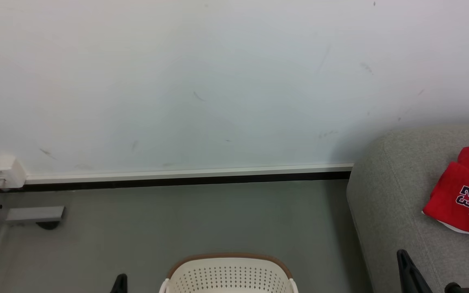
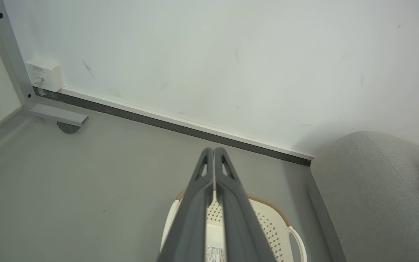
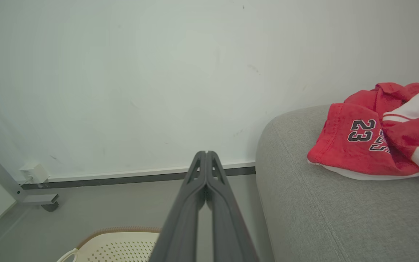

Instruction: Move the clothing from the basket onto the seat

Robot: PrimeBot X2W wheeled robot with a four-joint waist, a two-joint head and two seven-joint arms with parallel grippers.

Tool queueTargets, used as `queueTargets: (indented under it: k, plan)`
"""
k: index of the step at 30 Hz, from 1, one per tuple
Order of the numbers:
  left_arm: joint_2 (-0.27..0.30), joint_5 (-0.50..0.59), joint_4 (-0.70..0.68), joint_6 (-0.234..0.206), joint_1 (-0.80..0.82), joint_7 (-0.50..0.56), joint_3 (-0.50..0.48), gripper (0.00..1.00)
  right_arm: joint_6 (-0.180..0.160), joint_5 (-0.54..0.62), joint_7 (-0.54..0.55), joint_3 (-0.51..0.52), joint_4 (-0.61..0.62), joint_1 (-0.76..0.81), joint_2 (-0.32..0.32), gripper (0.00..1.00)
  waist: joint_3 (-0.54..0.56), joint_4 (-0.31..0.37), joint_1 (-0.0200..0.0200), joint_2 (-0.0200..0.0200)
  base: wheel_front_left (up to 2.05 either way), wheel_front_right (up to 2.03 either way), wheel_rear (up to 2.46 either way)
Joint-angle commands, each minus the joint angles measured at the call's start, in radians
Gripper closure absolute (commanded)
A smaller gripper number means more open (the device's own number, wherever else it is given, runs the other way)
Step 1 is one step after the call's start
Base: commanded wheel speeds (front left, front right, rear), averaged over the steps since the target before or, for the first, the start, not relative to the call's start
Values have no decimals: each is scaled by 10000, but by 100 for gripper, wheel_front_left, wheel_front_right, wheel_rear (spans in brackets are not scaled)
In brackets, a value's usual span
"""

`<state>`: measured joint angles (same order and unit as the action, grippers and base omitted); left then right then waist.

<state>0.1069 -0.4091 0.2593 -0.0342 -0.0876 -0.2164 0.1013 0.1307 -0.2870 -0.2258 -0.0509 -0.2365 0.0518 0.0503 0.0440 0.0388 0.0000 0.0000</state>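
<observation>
Head view first: at the bottom edge sits the rounded cream-white plastic laundry basket (image 1: 228, 276), dotted with small holes and capped by a brown rim, standing on the grey floor (image 1: 202, 219). Off to the right is the big light grey woven-fabric sofa (image 1: 389, 195) with its rounded corner. On its cushion lie the soft bright red sports garments (image 1: 460, 195), white trim peeking out underneath, a navy-and-white 23 facing up. They're on the sofa, well apart from the basket. The left gripper (image 1: 120, 283) pokes in as a dark tip just left of the basket, and the right gripper (image 1: 403, 260) rises over the sofa's front edge. Behind it all is a scuffed white wall (image 1: 218, 81), with a pale skirting board (image 1: 185, 175) and a white socket box (image 1: 2, 171) at the left.

Over to the left wrist view: the two long dark fingers are pressed together tip to tip, clenched on nothing, hovering above the basket. Its perforated inner wall shows beside them. There's a sliver of red at the far right, on the sofa.

Right wrist view now: fingers pinched together here too, empty, pointing at the skirting board between basket and sofa. The red garments lie heaped on the cushion near its rounded end, the 23 plain to read, a white-striped piece draped at the right.
</observation>
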Motion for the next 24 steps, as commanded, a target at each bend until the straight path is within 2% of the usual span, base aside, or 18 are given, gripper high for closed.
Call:
queueTargets:
  k: [1,24]
  plan:
    - [14,-427,-122,68,293,75,-122,100,2,-473,65,78,109,-245,76,100,-5,-4,0,0,0,0,0]
    - [-154,-3908,-164,547,819,1025,-717,100,2,-4495,890,336,41,-710,232,100,-92,-80,0,0,0,0,0]
